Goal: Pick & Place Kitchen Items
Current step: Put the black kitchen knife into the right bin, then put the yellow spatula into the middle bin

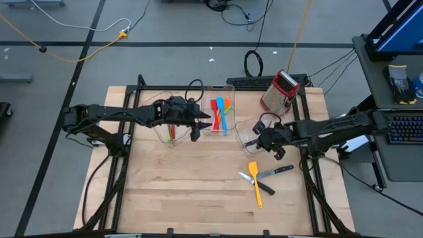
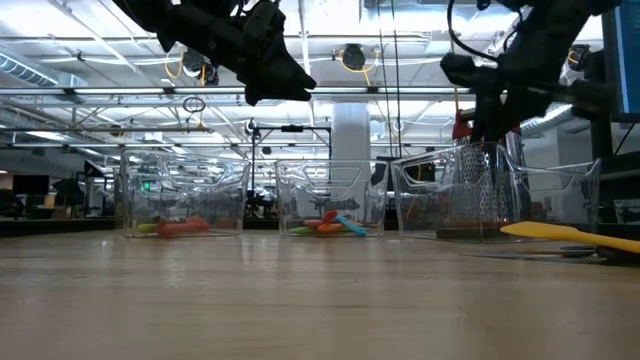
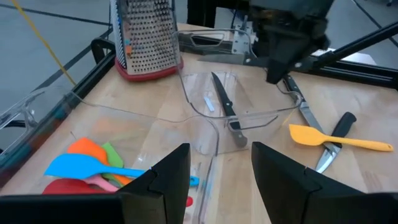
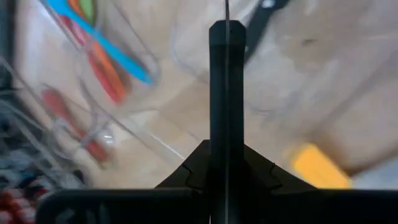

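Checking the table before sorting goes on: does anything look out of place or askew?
Mostly tidy. A yellow spatula and two black-handled knives lie crossed in a loose heap on the bare table, outside the bins.

Three bins stand in a row across the counter (image 1: pixel 198 192). The left end effector (image 1: pixel 197 123) hangs between the left bin (image 1: pixel 165 125) and the middle bin (image 1: pixel 219 116) holding spatulas (image 1: pixel 221 111). The right end effector (image 1: pixel 254 140) is over the right bin (image 1: pixel 248 135); the box grater (image 1: pixel 280 91) stands behind it, and a spatula (image 1: pixel 255 182) crossing two knives (image 1: pixel 271 173) lies before it.
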